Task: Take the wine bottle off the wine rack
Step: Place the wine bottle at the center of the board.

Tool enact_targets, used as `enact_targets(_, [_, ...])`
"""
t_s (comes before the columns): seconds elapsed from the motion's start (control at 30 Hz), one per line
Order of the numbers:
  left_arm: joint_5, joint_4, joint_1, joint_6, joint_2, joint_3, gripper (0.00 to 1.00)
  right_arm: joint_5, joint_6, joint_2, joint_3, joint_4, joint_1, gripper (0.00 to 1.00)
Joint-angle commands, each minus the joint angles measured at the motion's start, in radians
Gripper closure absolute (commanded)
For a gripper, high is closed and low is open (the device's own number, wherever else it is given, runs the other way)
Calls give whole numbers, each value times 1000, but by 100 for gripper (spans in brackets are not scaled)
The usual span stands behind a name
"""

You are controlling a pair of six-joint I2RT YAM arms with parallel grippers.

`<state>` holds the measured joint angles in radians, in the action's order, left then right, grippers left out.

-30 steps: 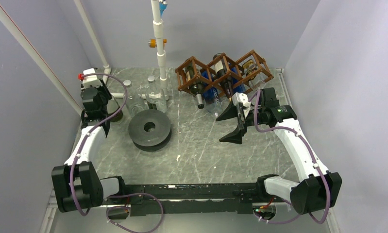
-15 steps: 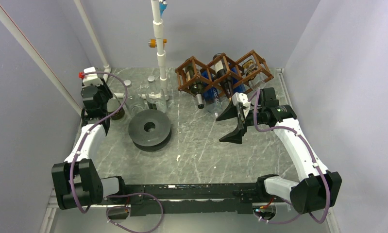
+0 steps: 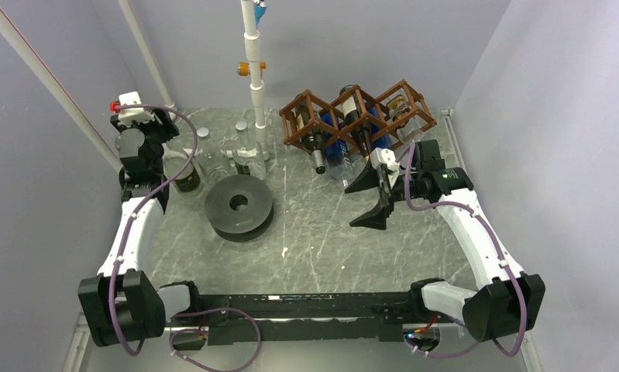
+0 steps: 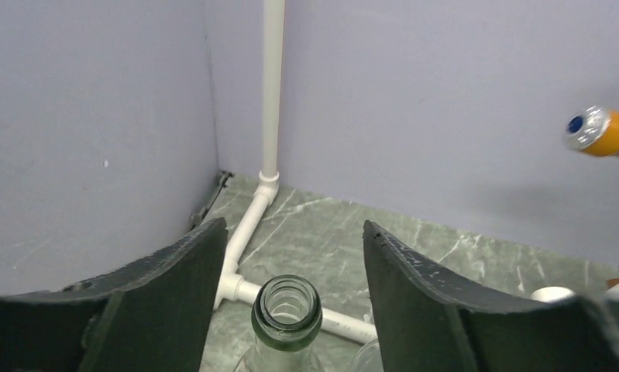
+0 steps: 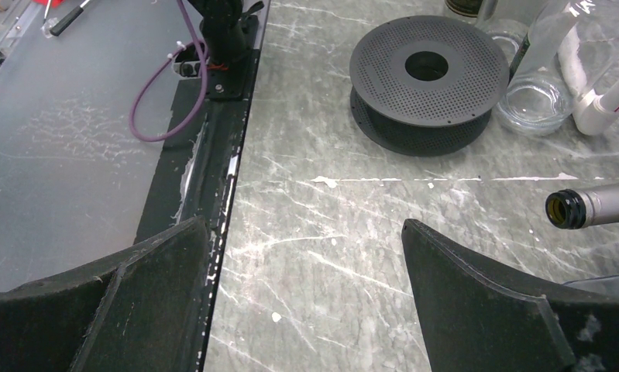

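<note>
Noted left gripper (image 4: 292,232) released, jaws apart either side of upright greenish glass bottle (image 4: 287,314), far-left corner. Found right gripper (image 5: 304,232) spread wide, empty, near wine rack (image 3: 358,116). Logged dark wine bottle (image 3: 318,155) lying in rack's left cell, neck jutting out

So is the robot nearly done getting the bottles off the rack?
Not yet. Done: one bottle stands upright on the table, with the left hand open around its mouth, not touching it. In hand: nothing; the right hand is open near the wine rack. Left: several bottles lie in the rack, waiting to be pulled out.
</note>
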<state>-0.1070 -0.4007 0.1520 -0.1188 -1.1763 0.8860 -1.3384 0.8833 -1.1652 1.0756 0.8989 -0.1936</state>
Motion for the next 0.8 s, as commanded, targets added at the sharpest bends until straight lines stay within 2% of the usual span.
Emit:
enact_targets(0.0, [33,1,4,-21,63,43,27,-3,34,5,7,12,-4,0])
enact_targets(0.27, [98,146,4,-106,174,48,1,11,42,10,9,18,-4,0])
enact_targets(0.57, [219,293,4,-263,273,56,0,43,58,13,10,21,9,0])
enact_targets(0.77, [324,367,4,-310,329,24,0,47,54,12,9,16,37,0])
